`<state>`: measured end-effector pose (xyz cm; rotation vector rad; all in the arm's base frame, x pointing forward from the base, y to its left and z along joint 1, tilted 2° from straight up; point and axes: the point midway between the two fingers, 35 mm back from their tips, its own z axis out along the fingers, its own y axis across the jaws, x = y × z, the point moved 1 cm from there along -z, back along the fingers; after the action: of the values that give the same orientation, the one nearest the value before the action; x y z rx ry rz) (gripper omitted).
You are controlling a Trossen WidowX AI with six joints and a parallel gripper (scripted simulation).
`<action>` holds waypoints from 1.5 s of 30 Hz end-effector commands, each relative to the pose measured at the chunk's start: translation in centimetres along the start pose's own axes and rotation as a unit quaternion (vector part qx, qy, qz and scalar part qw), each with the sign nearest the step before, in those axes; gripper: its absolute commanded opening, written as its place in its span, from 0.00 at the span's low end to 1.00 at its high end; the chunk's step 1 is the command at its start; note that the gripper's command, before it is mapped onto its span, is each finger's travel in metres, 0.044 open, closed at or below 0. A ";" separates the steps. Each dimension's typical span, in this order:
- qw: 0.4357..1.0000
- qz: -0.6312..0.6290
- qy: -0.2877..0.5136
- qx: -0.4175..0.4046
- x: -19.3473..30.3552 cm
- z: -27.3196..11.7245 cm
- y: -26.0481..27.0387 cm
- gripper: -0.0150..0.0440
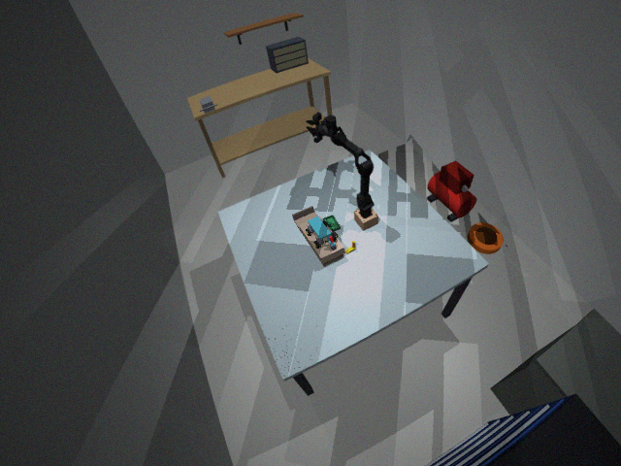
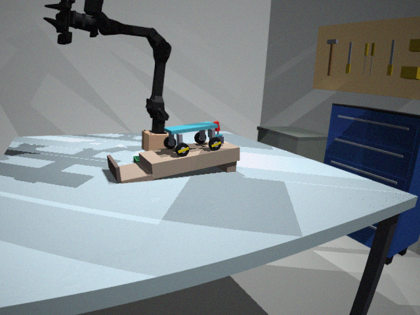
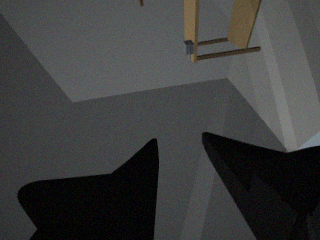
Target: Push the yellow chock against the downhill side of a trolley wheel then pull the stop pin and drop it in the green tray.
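The trolley (image 1: 319,227) (image 2: 191,127), with a light-blue deck and black wheels, stands on the wooden ramp (image 1: 331,257) (image 2: 196,165). The red-headed stop pin (image 1: 331,239) (image 2: 216,126) stands upright at its uphill end. The yellow chock (image 1: 349,249) lies on the table beside the ramp's uphill end; it is not seen in the exterior view. The green tray (image 1: 331,222) (image 2: 136,158) is beside the ramp, mostly hidden behind it in the exterior view. My gripper (image 1: 308,125) (image 2: 44,12) (image 3: 179,140) is partly open and empty, high up and far from all of these.
The arm's wooden base block (image 1: 366,219) (image 2: 155,140) stands near the tray. The ramp has an end board (image 1: 303,214) (image 2: 113,168) at its low end. A wooden workbench (image 1: 260,85) (image 3: 190,25) stands beyond the table. A red machine (image 1: 452,189) and an orange ring-shaped object (image 1: 485,249) are beside the table.
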<state>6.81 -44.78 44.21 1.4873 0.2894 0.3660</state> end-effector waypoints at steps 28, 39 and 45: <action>0.879 -0.330 0.322 0.122 26.5 -4.2 -12.4 0.58; 0.743 -0.466 0.470 0.099 35.1 -11.6 -17.0 0.58; 0.654 -0.527 0.539 0.066 38.7 -16.3 -19.1 0.58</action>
<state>36.29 -17.56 26.15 0.9341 1.9814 0.2302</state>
